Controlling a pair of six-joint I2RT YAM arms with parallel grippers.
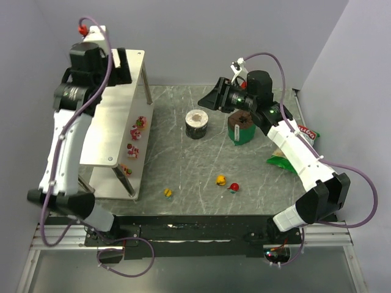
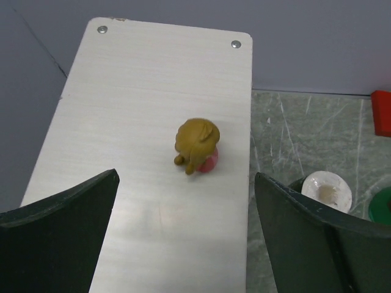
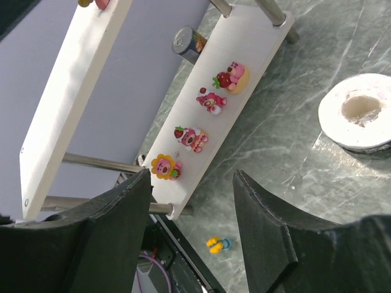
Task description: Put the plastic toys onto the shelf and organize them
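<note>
Your left hand (image 2: 186, 183) hangs over the top tier of the shelf (image 2: 140, 79) with its jaws spread wide and nothing between them. The brown-haired figurine (image 2: 197, 146) stands free and upright on the board, toward the 3 o'clock edge in the wrist view. To finish this placement cleanly, I'd lift straight up so neither finger clips the toy, since it sits near that edge and looks easy to tip. Your right hand (image 3: 192, 177) is about half open and empty, hovering above the counter (image 1: 183, 159) near the white roll (image 1: 197, 124). On the lower tier four toys (image 3: 194, 139) stand in a row. The three loose toys (image 1: 221, 180) lie on the counter toward 6 o'clock, so they look like the next pickups.

From above, the left arm covers the top tier, so you cannot check the figurine there. A dark can-like thing (image 3: 188, 41) behind the shelf is too cut off to identify. The right arm hides part of the green bag (image 1: 282, 160).
</note>
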